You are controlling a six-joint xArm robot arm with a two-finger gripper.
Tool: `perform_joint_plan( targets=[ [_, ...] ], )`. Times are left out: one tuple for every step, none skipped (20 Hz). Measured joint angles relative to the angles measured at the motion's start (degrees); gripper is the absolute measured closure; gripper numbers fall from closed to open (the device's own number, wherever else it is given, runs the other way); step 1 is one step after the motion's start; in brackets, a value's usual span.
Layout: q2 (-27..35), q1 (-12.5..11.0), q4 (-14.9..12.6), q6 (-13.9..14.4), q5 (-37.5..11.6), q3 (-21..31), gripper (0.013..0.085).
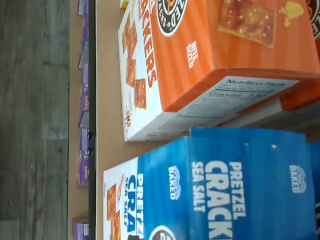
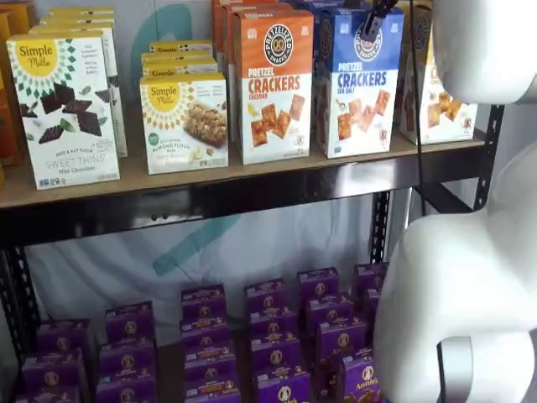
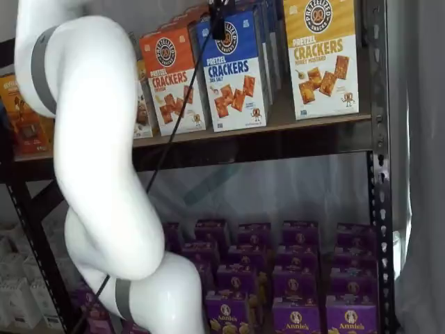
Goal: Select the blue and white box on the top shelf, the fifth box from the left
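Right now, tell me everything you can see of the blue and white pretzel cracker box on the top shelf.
The blue and white box is a tall cardboard carton, blue above, white below, with a round black logo, "PRETZEL CRACKERS SEA SALT" and pictured square crackers. It stands upright, facing front, at the front edge of the top shelf, with same-coloured boxes lined up behind it. The orange Cheddar box stands close beside it. The gripper hangs in front of its upper part; contact cannot be judged.

On the top shelf (image 2: 252, 180), front row — one blue and white box (image 2: 357, 84), one orange Cheddar box (image 2: 271, 84), two Simple Mills boxes (image 2: 185, 122) left of it; beneath the shelf — many purple boxes (image 2: 268, 332), too many to count.
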Motion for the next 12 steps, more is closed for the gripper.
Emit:
perform_joint_plan(
  targets=[
    [0.2,0.0,-0.2,0.0,0.3,-0.3,0.0130],
    [0.4,0.1,-0.5,0.0,0.7,-0.6,0.0130],
    [0.6,0.3,-1.0,0.0,1.2,-1.0,0.0130],
    [0.8,0.4,-1.4,0.1,1.7,-1.4,0.0130],
    [1.0,0.6,-1.8,0.2,2.1,-1.7,0.0130],
    [1.1,0.8,-2.3,0.2,2.6,-2.0,0.0130],
    [1.2,1.0,-2.7,0.3,2.8,-2.0,0.0130],
    [1.2,1.2,-3.1,0.4,3.0,-2.1,0.0130],
    [1.3,1.4,-3.5,0.5,3.2,-2.2,0.0130],
    [1.4,1.7,-4.0,0.6,3.7,-2.4,0.0130],
    [1.7,1.9,-4.5,0.8,4.2,-2.7,0.0130],
    [1.8,2.3,-5.1,0.9,4.8,-3.0,0.0130]
  ],
)
